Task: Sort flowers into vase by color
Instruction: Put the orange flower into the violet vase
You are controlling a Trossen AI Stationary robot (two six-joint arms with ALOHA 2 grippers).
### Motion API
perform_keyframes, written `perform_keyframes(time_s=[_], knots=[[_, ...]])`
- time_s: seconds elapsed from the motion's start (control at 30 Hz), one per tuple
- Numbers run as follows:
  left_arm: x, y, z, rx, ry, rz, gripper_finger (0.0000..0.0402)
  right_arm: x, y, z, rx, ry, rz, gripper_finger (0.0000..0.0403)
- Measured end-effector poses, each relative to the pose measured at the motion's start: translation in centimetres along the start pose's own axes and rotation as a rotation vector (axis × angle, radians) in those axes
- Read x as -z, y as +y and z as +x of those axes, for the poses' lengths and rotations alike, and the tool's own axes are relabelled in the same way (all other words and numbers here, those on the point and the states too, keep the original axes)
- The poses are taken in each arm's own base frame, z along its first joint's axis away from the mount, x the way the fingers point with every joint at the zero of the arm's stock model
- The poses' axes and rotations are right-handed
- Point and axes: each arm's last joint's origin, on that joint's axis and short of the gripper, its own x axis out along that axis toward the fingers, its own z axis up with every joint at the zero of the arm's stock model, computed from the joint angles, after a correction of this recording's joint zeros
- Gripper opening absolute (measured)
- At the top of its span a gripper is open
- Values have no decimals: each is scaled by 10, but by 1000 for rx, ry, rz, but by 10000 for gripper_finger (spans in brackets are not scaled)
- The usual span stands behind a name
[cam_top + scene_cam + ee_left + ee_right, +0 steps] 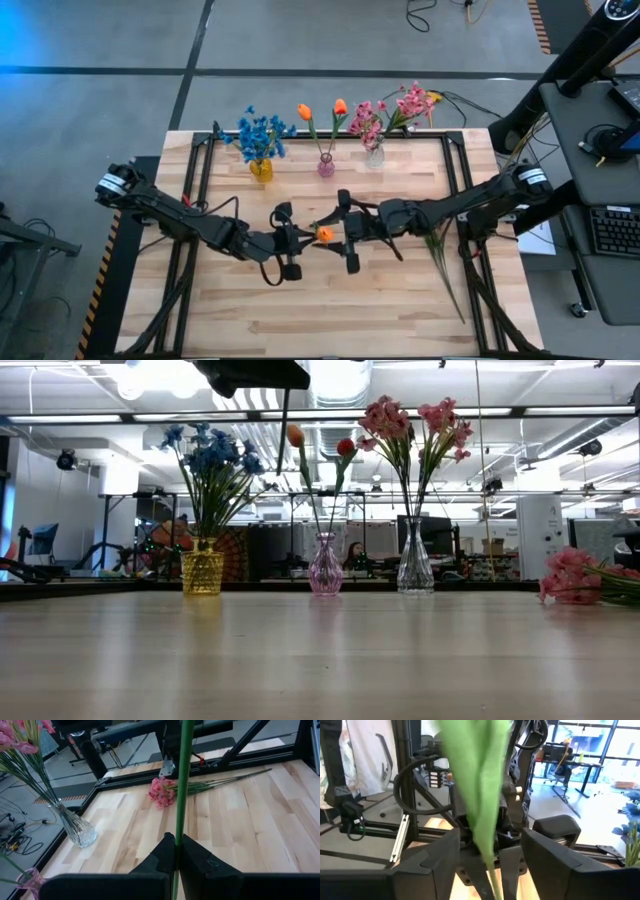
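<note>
Along the desk's far edge stand three vases, left to right: a yellow vase with blue flowers, a pink vase with two orange flowers, and a clear vase with pink flowers. At the desk's centre, the left gripper has its jaws clamped on the green stem of an orange flower. The right gripper faces it, jaws apart around the same flower's leaves. A loose pink flower lies near the desk's right edge.
</note>
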Motion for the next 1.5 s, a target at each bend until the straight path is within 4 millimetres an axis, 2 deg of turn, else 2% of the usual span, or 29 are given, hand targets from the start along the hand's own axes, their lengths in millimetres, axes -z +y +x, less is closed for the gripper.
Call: perform_keyframes(time_s=[0.37,0.5,0.63,0.8,1.0,1.2,1.5], knots=[[1,0,0,0,5,4,0,-3,0,-3,-1,-2,-8,61],[0,0,0,0,-2,-9,13,-3,0,-3,-2,-2,-14,23],[0,0,0,1,0,-12,58,-2,0,-3,-2,4,-11,15],[4,0,0,0,32,1,146,-3,-4,-3,15,36,12,21],[16,3,-5,-2,161,63,232,-15,-16,-5,280,203,-43,22],[20,12,-17,-28,279,46,255,-22,-46,-5,431,235,-107,22],[14,22,-38,-55,241,3,239,-25,-125,-13,470,154,-53,22]])
